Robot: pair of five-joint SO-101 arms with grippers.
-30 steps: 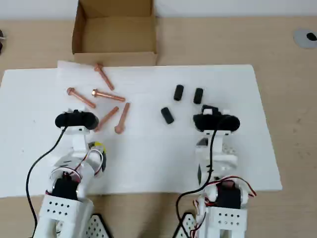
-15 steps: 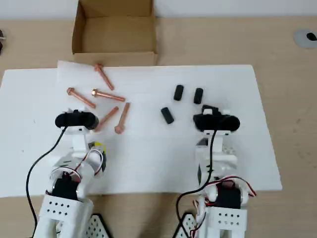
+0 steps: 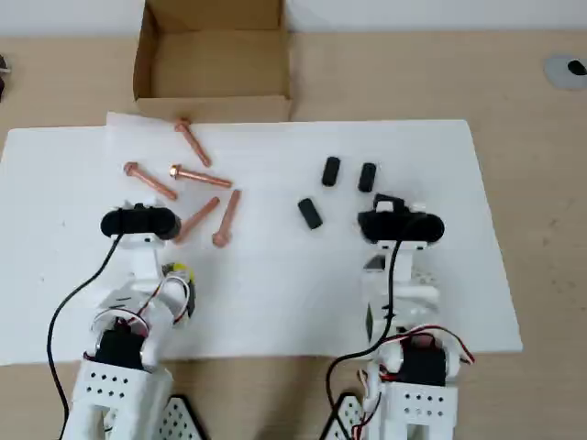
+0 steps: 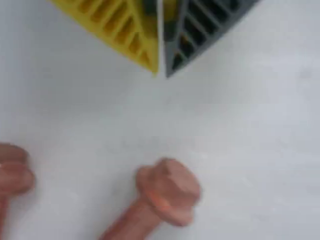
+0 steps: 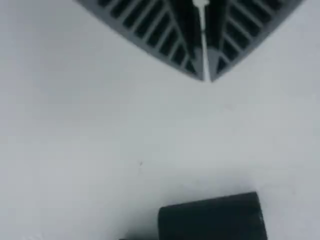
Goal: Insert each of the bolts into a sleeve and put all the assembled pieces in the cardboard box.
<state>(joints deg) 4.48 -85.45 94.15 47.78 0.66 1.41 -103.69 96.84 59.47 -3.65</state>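
Note:
Several copper bolts (image 3: 200,175) lie scattered on the left half of the white sheet (image 3: 275,275). Four black sleeves (image 3: 330,170) lie right of centre. The open cardboard box (image 3: 211,60) stands behind the sheet. My left arm (image 3: 140,223) hangs just short of the nearest bolts. Its gripper (image 4: 161,72) is shut on nothing, with a bolt head (image 4: 169,191) close beyond the tips. My right arm (image 3: 400,226) stands beside the sleeves. Its gripper (image 5: 206,77) is shut and empty over bare sheet, with one black sleeve (image 5: 212,217) a little past it.
The white sheet rests on a wooden table (image 3: 532,183). A second bolt head (image 4: 14,172) shows at the edge of the left wrist view. Bare sheet lies between the two arms and along the front edge.

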